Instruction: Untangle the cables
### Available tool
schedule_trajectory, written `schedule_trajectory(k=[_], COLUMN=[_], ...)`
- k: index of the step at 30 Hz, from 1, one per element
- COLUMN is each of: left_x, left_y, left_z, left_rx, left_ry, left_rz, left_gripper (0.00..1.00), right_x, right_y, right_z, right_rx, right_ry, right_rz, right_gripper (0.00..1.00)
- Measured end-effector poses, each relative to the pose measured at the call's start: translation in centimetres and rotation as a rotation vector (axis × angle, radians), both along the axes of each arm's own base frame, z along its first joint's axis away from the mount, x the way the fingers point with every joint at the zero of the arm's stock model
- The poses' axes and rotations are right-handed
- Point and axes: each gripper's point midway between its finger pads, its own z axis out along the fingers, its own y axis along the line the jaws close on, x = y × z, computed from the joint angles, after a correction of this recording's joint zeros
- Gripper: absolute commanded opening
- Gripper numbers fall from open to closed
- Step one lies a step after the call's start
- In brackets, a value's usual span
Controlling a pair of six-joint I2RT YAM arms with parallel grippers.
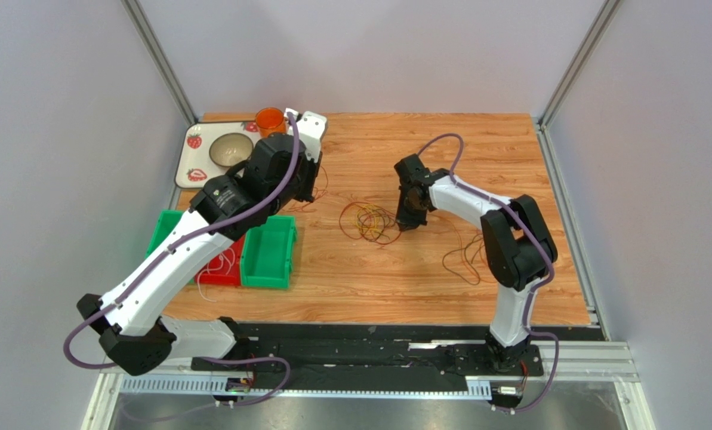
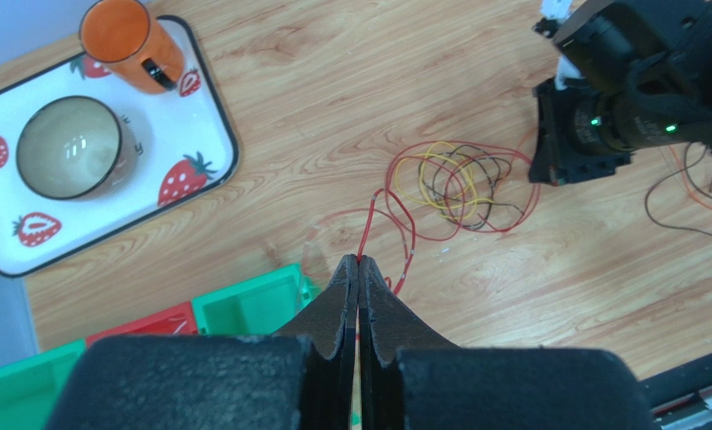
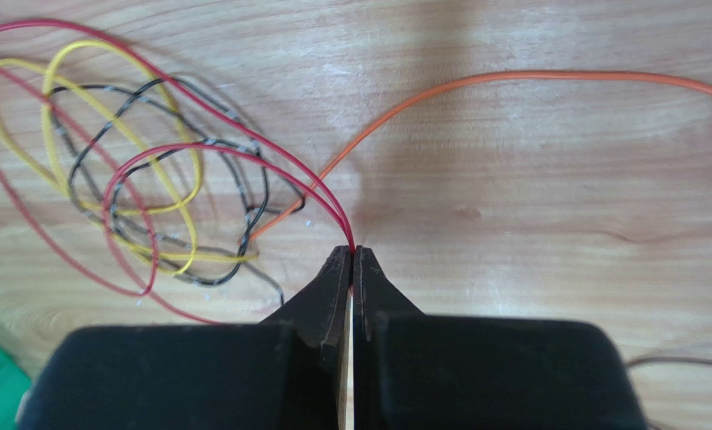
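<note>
A tangle of thin cables [image 1: 368, 220] lies mid-table: red, yellow and black loops [image 2: 458, 188]. My left gripper [image 2: 359, 261] is shut on one end of the red cable [image 2: 368, 224], left of the tangle; in the top view the gripper [image 1: 313, 192] is mostly hidden under its arm. My right gripper [image 3: 352, 252] is shut on red cable loops [image 3: 243, 148] at the tangle's right edge, low over the wood [image 1: 411, 215]. Yellow [image 3: 108, 116] and black [image 3: 243, 224] loops lie left of it. An orange cable [image 3: 512, 81] runs off to the right.
A strawberry tray [image 1: 192, 170] with a bowl [image 1: 231, 149] and an orange cup [image 1: 270, 121] stands back left. Green [image 1: 270, 253] and red [image 1: 220, 269] bins sit under the left arm; the red one holds a white wire. Dark and orange loops [image 1: 462, 258] lie by the right arm.
</note>
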Motion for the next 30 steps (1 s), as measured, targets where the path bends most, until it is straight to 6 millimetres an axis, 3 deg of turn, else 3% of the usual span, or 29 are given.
schedule_trajectory(k=[2, 4, 6, 10, 13, 15, 17, 19, 22, 24, 27, 30], left_x=[-0.2, -0.3, -0.3, -0.2, -0.2, -0.4, -0.6, -0.8, -0.9, -1.0, -0.9, -0.8], left_y=[0.6, 1.1, 1.6, 2.2, 2.3, 2.4, 2.6, 2.9, 3.2, 3.5, 4.1, 5.1], left_z=[0.1, 0.2, 0.5, 0.6, 0.7, 0.4, 0.0, -0.6, -1.4, -1.8, -1.7, -1.3], left_rx=[0.008, 0.013, 0.017, 0.020, 0.014, 0.012, 0.011, 0.016, 0.028, 0.037, 0.046, 0.052], left_ry=[-0.003, -0.011, -0.020, -0.030, -0.030, -0.027, -0.020, -0.010, 0.002, 0.007, -0.005, -0.024], left_rz=[0.017, 0.033, 0.051, 0.082, 0.091, 0.093, 0.099, 0.108, 0.121, 0.130, 0.156, 0.203], left_gripper=[0.00, 0.00, 0.00, 0.00, 0.00, 0.00, 0.00, 0.00, 0.00, 0.00, 0.00, 0.00], right_x=[0.0, 0.9, 1.9, 3.0, 1.0, -0.8, -2.6, -3.6, -3.3, -2.3, -2.5, -2.7], right_y=[0.1, 0.7, 1.9, 4.7, 4.6, 3.8, 2.8, 2.0, 1.4, 1.3, 0.4, -0.3], right_z=[1.8, 5.2, 9.8, 22.8, 30.6, 33.9, 35.1, 34.5, 33.5, 31.7, 27.8, 26.5], right_rx=[-0.005, 0.013, 0.055, 0.211, 0.305, 0.360, 0.389, 0.385, 0.334, 0.291, 0.230, 0.188], right_ry=[-0.006, -0.059, -0.141, -0.406, -0.577, -0.672, -0.729, -0.738, -0.713, -0.690, -0.636, -0.596], right_rz=[0.022, 0.053, 0.095, 0.203, 0.254, 0.270, 0.273, 0.265, 0.247, 0.232, 0.215, 0.203], right_gripper=[0.00, 0.00, 0.00, 0.00, 0.00, 0.00, 0.00, 0.00, 0.00, 0.00, 0.00, 0.00])
